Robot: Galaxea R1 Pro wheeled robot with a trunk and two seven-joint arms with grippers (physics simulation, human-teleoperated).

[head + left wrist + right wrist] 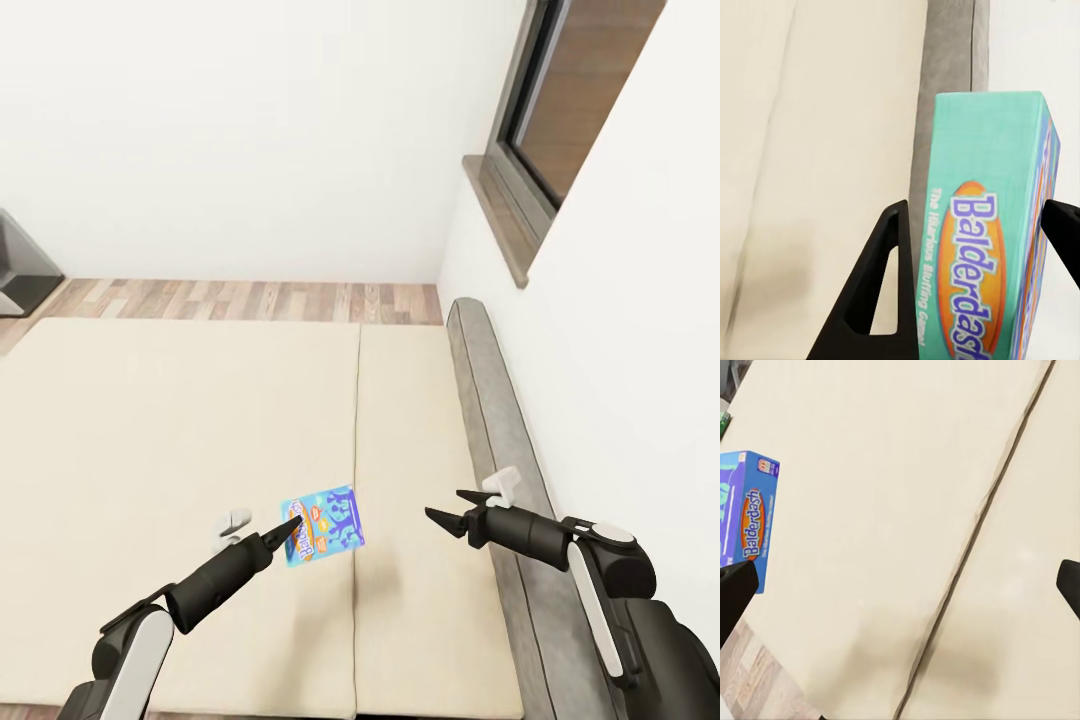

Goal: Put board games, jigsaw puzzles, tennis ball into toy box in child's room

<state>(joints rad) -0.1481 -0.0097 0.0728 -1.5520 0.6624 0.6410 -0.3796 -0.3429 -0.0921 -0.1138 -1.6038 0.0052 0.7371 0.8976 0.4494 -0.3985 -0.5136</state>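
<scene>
**Balderdash box pinched above the bed**

A Balderdash board game box is gripped by the left tool and held in the air over the bed, near the seam between the two mattress halves. The box is a flat rectangular carton, teal and blue, with an orange oval carrying the white-and-purple title; in the left wrist view its narrow edge is seen clamped between the two black, wedge-shaped fingers, one of which has a triangular cut-out. The printed sides look smooth and slightly glossy.

The right tool is held apart from the box over the right mattress half, its dark pointed fingers spread with nothing between them — in the right wrist view the fingertips are seen wide apart, with the box beyond them.

The bed surface is a plain cream fabric, matte and flat, divided by a thin dark seam. Along its right side runs a padded grey headboard with a rounded top and a felt-like texture. Beyond the bed lies a strip of wood-plank floor, met by white walls, and a dark wooden window frame is set in the right wall.
</scene>
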